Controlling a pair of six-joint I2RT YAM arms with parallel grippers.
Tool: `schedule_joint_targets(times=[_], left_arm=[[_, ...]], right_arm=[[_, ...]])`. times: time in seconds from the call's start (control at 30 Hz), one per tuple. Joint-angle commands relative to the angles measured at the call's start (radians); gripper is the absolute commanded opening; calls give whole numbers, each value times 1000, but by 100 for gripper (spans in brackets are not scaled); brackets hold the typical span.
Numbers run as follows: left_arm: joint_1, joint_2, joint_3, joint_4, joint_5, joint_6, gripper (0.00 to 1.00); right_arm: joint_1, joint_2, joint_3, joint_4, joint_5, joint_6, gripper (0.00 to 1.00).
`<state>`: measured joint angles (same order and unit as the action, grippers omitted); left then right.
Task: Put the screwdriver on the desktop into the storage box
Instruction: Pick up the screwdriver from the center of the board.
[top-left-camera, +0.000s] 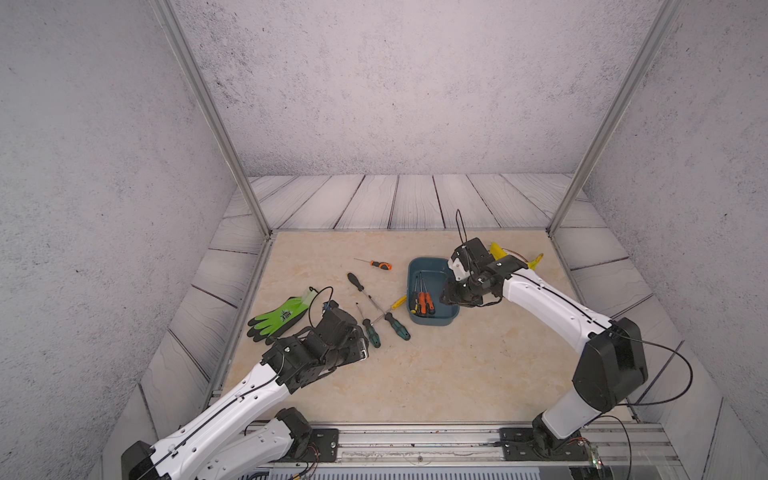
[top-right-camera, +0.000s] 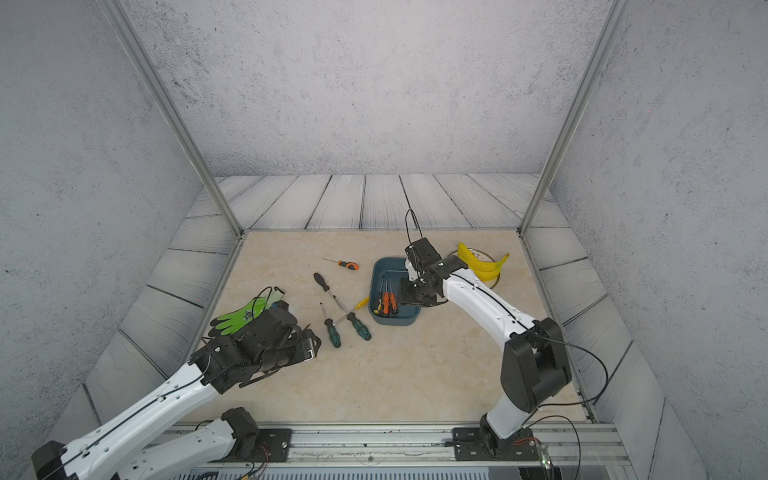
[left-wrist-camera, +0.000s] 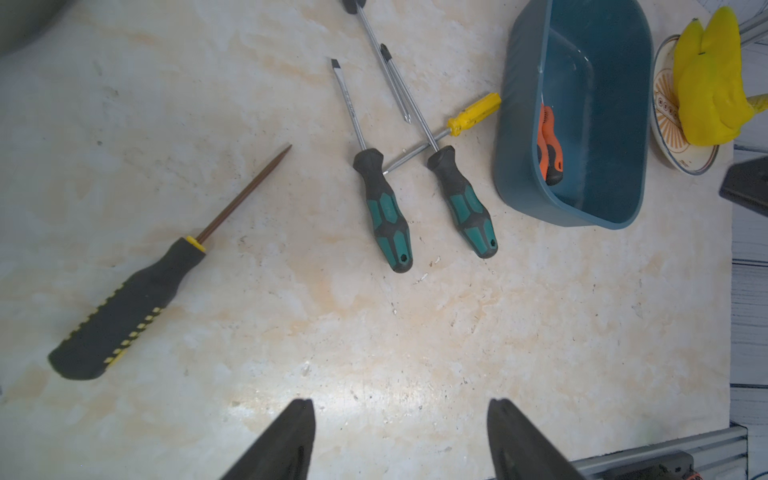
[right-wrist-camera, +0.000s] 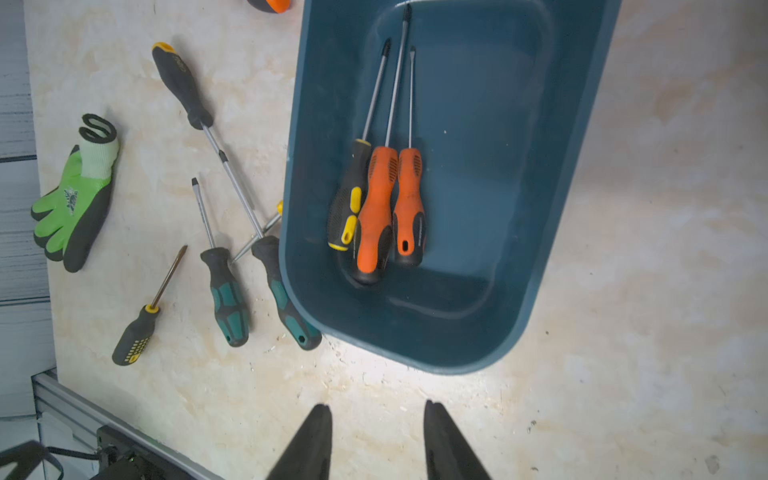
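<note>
Tips of the left fingers (left-wrist-camera: 301, 415) stand spread wide over bare table (left-wrist-camera: 415, 353), gripping nothing. Ahead of them two teal-handled screwdrivers (left-wrist-camera: 384, 212) lie side by side, well clear of the tips; a black-and-yellow screwdriver (left-wrist-camera: 124, 307) lies nearer, off to one side. The right fingers (right-wrist-camera: 311, 440) are parted more narrowly, also empty, and the storage box (right-wrist-camera: 478, 187) sits just ahead of them with three screwdrivers (right-wrist-camera: 376, 208) inside, handles toward the fingers.

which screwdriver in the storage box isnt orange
The black-and-yellow screwdriver, on the outside of the row of three in the storage box. The middle screwdriver and the other outer screwdriver have orange handles.
</note>
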<state>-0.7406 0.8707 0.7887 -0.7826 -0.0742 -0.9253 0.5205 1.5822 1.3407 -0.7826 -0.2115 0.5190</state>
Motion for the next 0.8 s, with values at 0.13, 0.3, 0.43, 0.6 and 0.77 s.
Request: schedule_joint_targets(times=[0.13,0.3,0.43,0.6,0.77], left_arm=[[81,42,11,-22,22,57,71],[137,82,3,-44,-3,87,72],[237,108,-3,-79,-25,129,83],[377,138,-33,-73,-17,190,88],[472,196,-65,-19,27,216,88]], right_arm=[[4,-158,-148,34,-30,1,41],[9,-245,-242,60,-47,26,41],[9,-303,-316,83,-61,45,41],[11,-369,-411,120,-69,66,41],[12,-396,-470,143,-82,80,41]])
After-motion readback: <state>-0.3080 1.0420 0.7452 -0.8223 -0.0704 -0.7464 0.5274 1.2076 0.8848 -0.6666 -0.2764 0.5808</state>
